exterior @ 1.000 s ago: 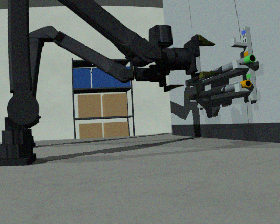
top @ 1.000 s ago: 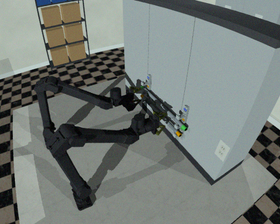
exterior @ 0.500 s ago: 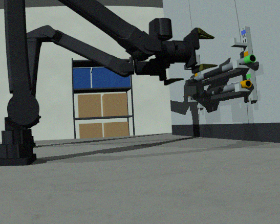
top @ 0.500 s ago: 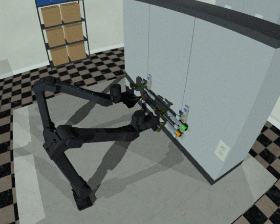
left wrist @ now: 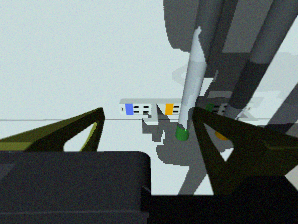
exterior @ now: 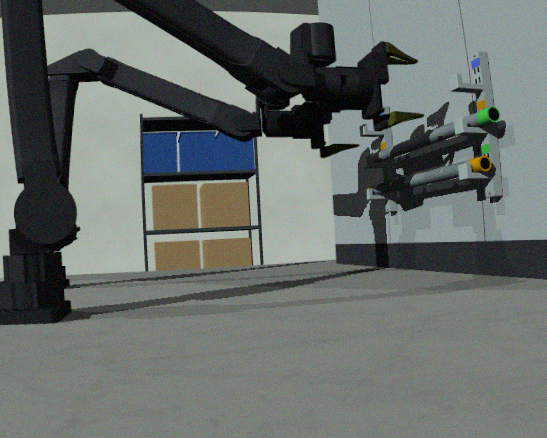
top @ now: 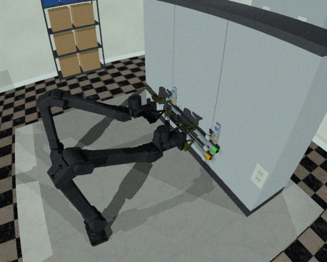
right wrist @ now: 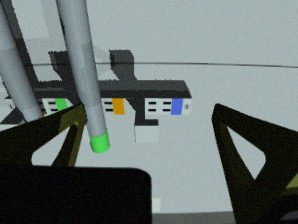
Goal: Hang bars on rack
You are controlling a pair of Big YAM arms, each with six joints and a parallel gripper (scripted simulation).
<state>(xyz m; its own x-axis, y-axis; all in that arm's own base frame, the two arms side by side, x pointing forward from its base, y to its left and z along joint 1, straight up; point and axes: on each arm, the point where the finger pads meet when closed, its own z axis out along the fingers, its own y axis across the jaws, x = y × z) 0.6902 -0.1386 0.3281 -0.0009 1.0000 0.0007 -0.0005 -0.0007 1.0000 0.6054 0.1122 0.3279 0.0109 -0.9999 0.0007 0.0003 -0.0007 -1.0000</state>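
On the pale grey metal wall rack point(top: 218, 131) point(exterior: 482, 75) point(left wrist: 159, 101) point(right wrist: 165, 100), the grey cylindrical bar with green-painted ends point(top: 204, 138) point(exterior: 443, 132) point(left wrist: 192, 90) point(right wrist: 87, 85) lies on the middle pair of arms, the one with orange labels point(top: 214, 140) point(exterior: 481, 105) point(left wrist: 169, 109) point(right wrist: 118, 106). Below it, the matching bar with orange-painted ends point(top: 199, 149) point(exterior: 433, 173) point(left wrist: 262, 55) point(right wrist: 20, 80) lies on the bottom pair, under green labels point(exterior: 486, 148) point(left wrist: 209, 107) point(right wrist: 61, 104), so both bars sit at the wrong colour. The top pair, with blue labels point(top: 216, 128) point(exterior: 476, 63) point(left wrist: 129, 109) point(right wrist: 177, 106), carries neither. The black left gripper point(top: 165, 104) point(exterior: 358, 122) point(left wrist: 148, 112) has its fingers spread wide and holds nothing; the black right gripper point(top: 194, 133) point(exterior: 420, 89) point(right wrist: 148, 110) is likewise spread and holding nothing. Each is in front of the rack near one end of the bars (the right one nearer the exterior camera). In either wrist view, one fingertip appears alongside the green-ended bar, though shadow makes it hard to say whether they touch.
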